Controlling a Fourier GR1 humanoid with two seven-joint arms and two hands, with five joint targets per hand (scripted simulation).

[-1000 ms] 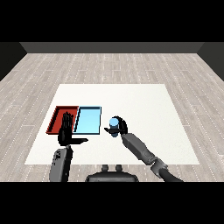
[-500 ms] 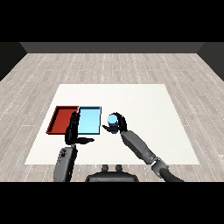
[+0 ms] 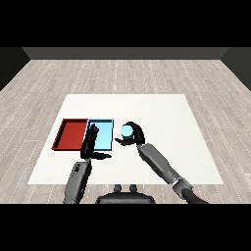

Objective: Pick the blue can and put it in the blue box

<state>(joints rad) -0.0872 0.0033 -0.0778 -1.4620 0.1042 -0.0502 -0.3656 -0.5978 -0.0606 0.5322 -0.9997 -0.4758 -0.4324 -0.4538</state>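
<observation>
The blue can (image 3: 127,131) sits in my right hand (image 3: 133,138), whose fingers and thumb curl round it. It is held just right of the light blue tray (image 3: 104,134), close to the tray's right rim. My left hand (image 3: 90,144) stands upright with straight fingers over the near edge where the red tray (image 3: 71,133) and the blue tray meet. It holds nothing.
The two trays lie side by side at the left of the white table (image 3: 162,117). Grey plank floor surrounds the table.
My right hand has carried the blue can a little forward. The left hand has shifted slightly right and up along the trays' near edge.
</observation>
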